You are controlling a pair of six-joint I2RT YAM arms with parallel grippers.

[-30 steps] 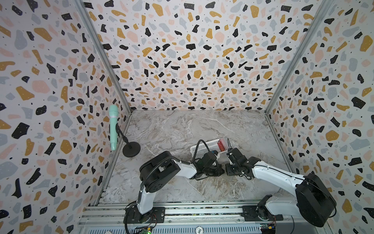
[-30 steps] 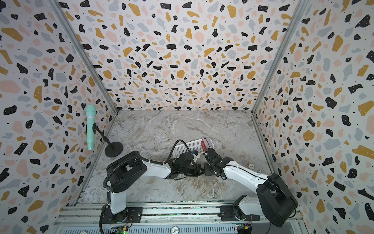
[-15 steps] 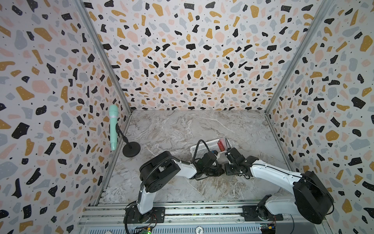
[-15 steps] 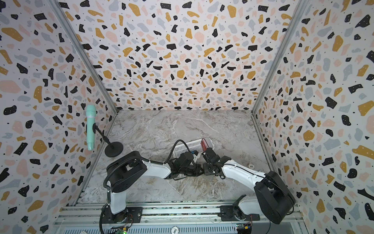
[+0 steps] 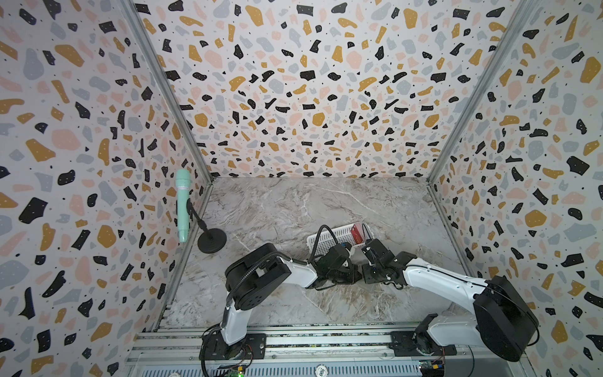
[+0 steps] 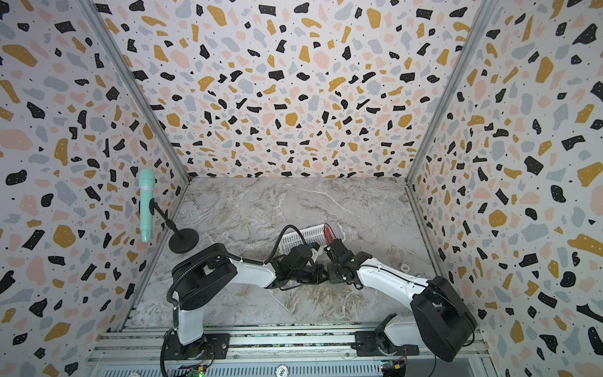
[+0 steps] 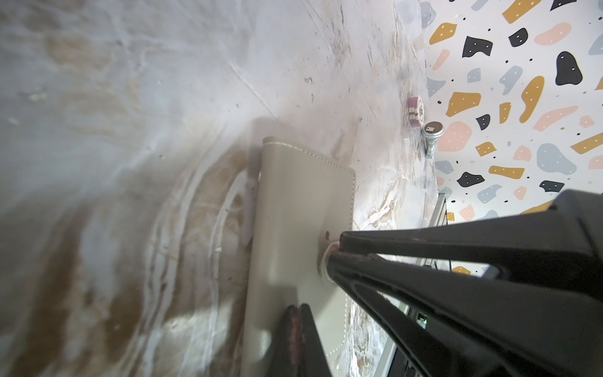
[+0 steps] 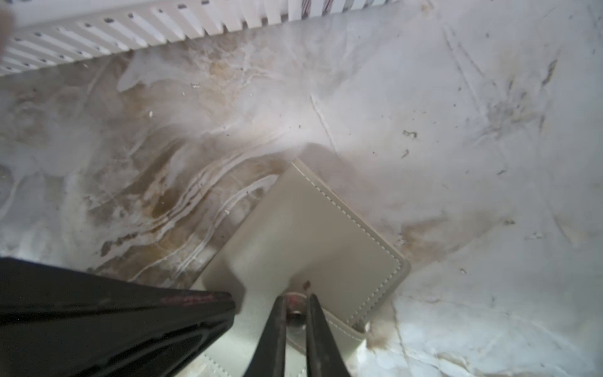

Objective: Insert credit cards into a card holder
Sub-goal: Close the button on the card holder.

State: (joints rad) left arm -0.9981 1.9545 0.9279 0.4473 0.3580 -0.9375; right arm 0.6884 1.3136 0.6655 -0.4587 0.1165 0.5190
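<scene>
While right gripper (image 5: 355,278), lower centre of frame, pinches card holder (image 7: 293,202) by snap tab (image 8: 341,328), left gripper (image 7: 295,308) rests closed on its cover.

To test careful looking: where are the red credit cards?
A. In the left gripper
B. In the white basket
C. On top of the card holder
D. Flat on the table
B: the credit cards stand at one end of the white basket.

Left arm (image 5: 295,273), right arm (image 5: 437,277) low, angled inward. Left hand (image 7: 332,251) closed tight; right hand (image 8: 295,306) nearly closed.
</scene>
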